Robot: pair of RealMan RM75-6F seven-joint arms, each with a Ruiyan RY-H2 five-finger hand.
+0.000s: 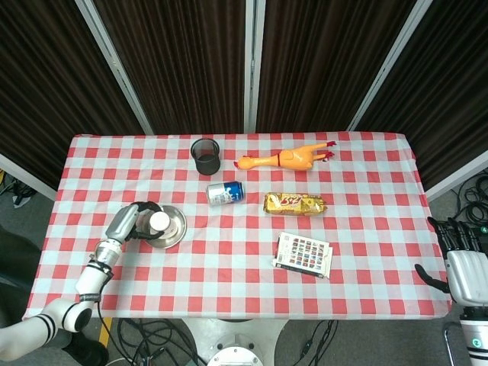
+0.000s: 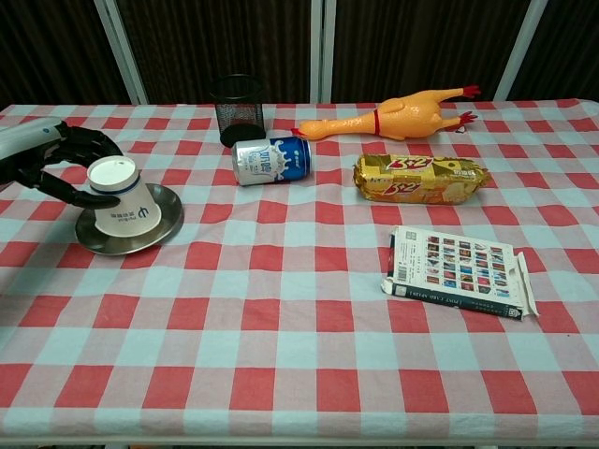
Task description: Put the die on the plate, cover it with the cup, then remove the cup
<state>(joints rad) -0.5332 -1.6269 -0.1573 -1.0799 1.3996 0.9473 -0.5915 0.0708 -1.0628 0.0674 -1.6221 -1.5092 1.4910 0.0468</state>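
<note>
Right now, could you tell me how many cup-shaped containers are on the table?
2: the white paper cup, upside down on the steel plate and held by the left hand, and the black mesh cup at the far edge. None seems hidden.
</note>
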